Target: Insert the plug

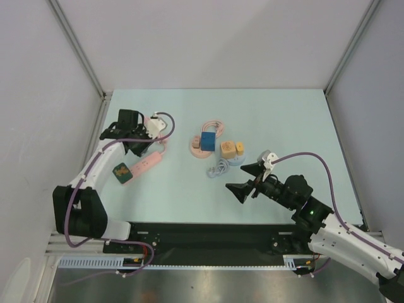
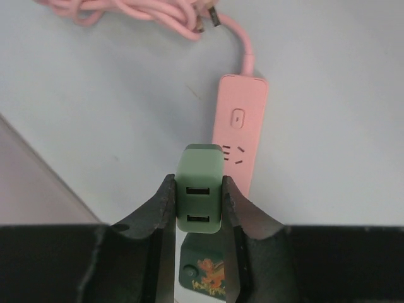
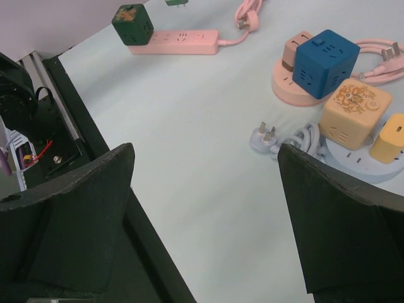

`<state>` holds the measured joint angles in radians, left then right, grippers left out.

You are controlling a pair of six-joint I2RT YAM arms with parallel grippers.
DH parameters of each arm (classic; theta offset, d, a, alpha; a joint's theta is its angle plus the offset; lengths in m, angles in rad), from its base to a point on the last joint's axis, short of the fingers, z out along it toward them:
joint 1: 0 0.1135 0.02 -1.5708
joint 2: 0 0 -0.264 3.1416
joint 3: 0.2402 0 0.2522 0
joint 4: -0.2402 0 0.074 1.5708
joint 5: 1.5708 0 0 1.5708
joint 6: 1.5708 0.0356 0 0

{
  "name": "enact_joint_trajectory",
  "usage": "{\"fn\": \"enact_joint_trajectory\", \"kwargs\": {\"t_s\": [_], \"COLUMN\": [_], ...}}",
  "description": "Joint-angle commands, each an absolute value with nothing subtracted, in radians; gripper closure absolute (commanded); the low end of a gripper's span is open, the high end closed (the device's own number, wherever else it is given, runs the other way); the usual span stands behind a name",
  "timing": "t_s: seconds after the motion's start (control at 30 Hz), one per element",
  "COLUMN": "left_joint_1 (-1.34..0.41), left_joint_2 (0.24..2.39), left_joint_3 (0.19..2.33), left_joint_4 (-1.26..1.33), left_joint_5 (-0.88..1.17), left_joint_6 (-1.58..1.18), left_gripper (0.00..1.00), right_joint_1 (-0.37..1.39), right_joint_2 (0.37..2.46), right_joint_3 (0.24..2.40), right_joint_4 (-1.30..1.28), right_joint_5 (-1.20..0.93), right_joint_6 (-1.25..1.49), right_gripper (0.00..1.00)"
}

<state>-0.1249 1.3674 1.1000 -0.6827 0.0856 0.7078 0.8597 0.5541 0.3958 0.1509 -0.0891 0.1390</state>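
Nearest my bases, my right gripper (image 1: 243, 181) hangs over the table (image 1: 189, 196) at about 4 o'clock from its middle. Its jaws are spread wide and grip nothing, and bare tabletop shows between the fingers (image 3: 82, 208).

At 11 o'clock from that gripper sits a cluster. The white three-pin plug (image 3: 264, 136) lies closest, with its cord coiled beside it. Next come a yellow cube socket (image 3: 353, 113) and a small yellow adapter (image 3: 388, 139) on a pale blue round base (image 3: 363, 167). Behind them a blue cube socket (image 3: 325, 63) stands on a pink round base (image 3: 284, 85).

Towards 9 o'clock of the table, the pink power strip (image 1: 144, 165) lies slantwise, with a dark green cube (image 1: 122, 172) at its near end.

Just beyond, at 10 o'clock, is my left gripper (image 1: 139, 145). Its jaws are drawn partway in and pinch the plug (image 2: 199, 189) by its two sides. The plug is a pale green block, and its two USB ports face my wrist camera. It sits over the strip, with the dark green cube at its 6 o'clock and the strip's socket slots (image 2: 233, 153) just off its top corner at 1 o'clock. Its prongs do not touch the strip.

Farthest off, at 11 o'clock from the plug, the strip's pink cord (image 2: 139, 12) lies bunched.
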Motion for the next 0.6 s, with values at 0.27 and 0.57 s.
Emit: {"fn": "enact_joint_trajectory", "kwargs": {"t_s": [0.27, 0.57], "left_joint_1": [-0.094, -0.052], "left_joint_2": [1.467, 1.430], "left_joint_3": [1.114, 1.003], "left_joint_4": [-0.699, -0.620], "left_joint_5": [0.219, 0.265], "left_joint_6": [0.772, 0.782], "left_gripper": [1.00, 1.00], "right_joint_1": [0.845, 0.844], "right_joint_2": [0.557, 0.569], "right_joint_3": [0.385, 0.385], "right_joint_4": [0.206, 0.225], "right_joint_5": [-0.138, -0.158], "right_joint_6": [0.172, 0.183], "right_gripper": [0.00, 0.00]}}
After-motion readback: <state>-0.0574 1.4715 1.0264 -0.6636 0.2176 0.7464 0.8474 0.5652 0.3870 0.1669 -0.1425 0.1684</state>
